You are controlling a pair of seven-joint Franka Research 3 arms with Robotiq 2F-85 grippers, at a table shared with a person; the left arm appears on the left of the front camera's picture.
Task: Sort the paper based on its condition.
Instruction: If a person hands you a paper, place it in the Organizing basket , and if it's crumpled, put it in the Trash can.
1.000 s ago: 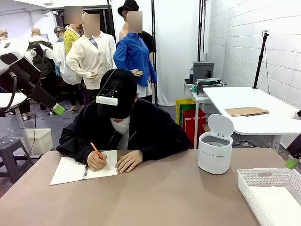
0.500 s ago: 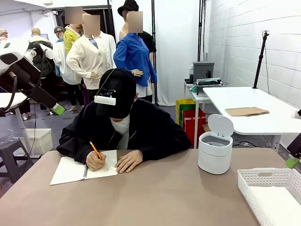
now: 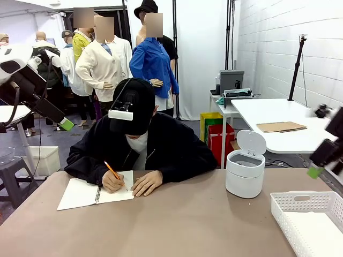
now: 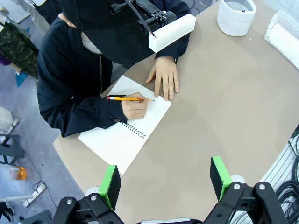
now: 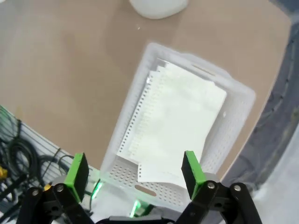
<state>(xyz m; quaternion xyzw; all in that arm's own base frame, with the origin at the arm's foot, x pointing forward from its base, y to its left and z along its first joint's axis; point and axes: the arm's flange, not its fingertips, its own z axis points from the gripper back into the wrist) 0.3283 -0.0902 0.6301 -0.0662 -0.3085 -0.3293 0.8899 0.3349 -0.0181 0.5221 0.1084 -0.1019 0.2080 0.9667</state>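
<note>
The loose white sheets of paper (image 5: pixel 177 112) lie flat inside a white perforated plastic basket (image 5: pixel 233 86), several of them overlapping, and some have a row of small torn holes along 1 edge. This basket stands on the brown table (image 3: pixel 187 225), at the near corner on the robot's right side. The right gripper (image 5: pixel 134 169) hangs in the air above the basket with its 2 green pads wide apart, and nothing is between them. In the front view it looks blurred, near the right edge of the picture. The left gripper (image 4: pixel 165 176) is high above the robot's left part of the table. Its jaws are also wide open and empty. Under it, at the far side, a person in a black jacket (image 4: pixel 70 93) bends over an open spiral-bound white notebook (image 4: pixel 124 135). The writing hand (image 4: pixel 135 105) holds an orange pencil (image 4: pixel 124 98) on the page, and the other hand (image 4: pixel 164 77) rests flat on the table, touching the right edge of the notebook. A small round white bin (image 3: pixel 245 171) with its flip lid raised stands between the person and the basket, apart from both.
</note>
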